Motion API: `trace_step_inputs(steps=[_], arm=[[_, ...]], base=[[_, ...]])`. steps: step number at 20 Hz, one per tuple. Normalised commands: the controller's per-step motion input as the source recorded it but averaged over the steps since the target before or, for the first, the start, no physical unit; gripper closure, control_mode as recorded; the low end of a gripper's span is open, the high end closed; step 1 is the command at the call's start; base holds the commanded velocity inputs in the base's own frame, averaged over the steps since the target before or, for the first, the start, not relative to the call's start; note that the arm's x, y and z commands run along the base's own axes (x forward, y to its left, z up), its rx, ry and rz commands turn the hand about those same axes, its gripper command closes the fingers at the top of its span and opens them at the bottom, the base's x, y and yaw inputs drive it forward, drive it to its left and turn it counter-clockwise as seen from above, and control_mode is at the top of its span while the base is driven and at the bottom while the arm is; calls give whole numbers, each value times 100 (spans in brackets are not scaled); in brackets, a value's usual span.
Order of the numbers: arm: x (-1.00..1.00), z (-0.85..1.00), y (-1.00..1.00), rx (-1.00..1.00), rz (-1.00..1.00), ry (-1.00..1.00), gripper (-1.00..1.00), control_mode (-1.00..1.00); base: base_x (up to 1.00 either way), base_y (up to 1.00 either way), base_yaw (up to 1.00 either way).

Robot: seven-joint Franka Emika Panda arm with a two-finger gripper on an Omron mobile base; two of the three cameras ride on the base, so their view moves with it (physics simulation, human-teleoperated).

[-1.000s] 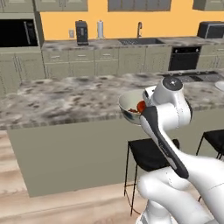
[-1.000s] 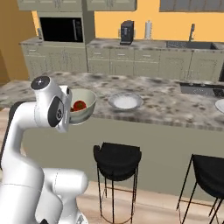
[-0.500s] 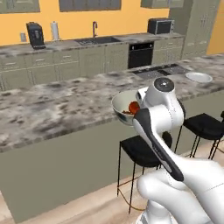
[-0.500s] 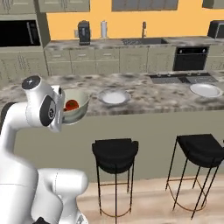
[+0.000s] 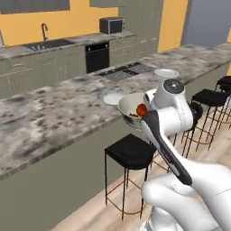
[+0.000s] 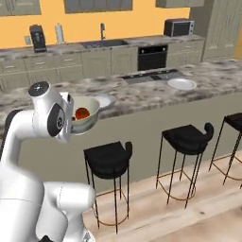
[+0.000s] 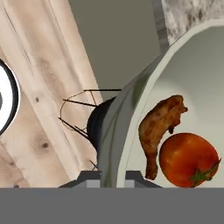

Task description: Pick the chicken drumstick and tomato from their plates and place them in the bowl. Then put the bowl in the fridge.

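Observation:
The pale grey-green bowl (image 5: pixel 130 107) hangs in the air in front of the counter edge, with my gripper (image 7: pixel 113 177) shut on its rim (image 7: pixel 124 131). Inside it lie the reddish-brown chicken drumstick (image 7: pixel 159 127) and the red tomato (image 7: pixel 188 159), touching each other. The tomato (image 6: pixel 82 113) also shows over the bowl (image 6: pixel 87 116) rim from the right base view. Two white plates (image 5: pixel 166 72) (image 5: pixel 112 98) stand on the marble counter behind the bowl. A tall grey front at the upper right looks like the fridge (image 5: pixel 210 22).
The long marble counter (image 6: pixel 142 92) runs across both base views. Black bar stools (image 5: pixel 131 151) (image 6: pixel 108 158) (image 6: pixel 186 137) stand on the wooden floor under its edge. Cabinets, a sink, an oven and a microwave (image 6: pixel 178 27) line the back wall.
The whole scene has slid leftward in both base views, so the base has moved. The bowl stays in the shut gripper with both foods inside.

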Motion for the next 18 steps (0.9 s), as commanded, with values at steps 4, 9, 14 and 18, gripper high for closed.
trace_step_inputs(steps=[4, 9, 14, 18], arm=[[0, 0, 0, 0, 0, 0, 100, 100], [0, 0, 0, 0, 0, 0, 100, 100], [0, 0, 0, 0, 0, 0, 100, 100], [0, 0, 0, 0, 0, 0, 100, 100]], base=[[18, 21, -81], [18, 18, -85], [35, 25, -73], [68, 21, -40]])
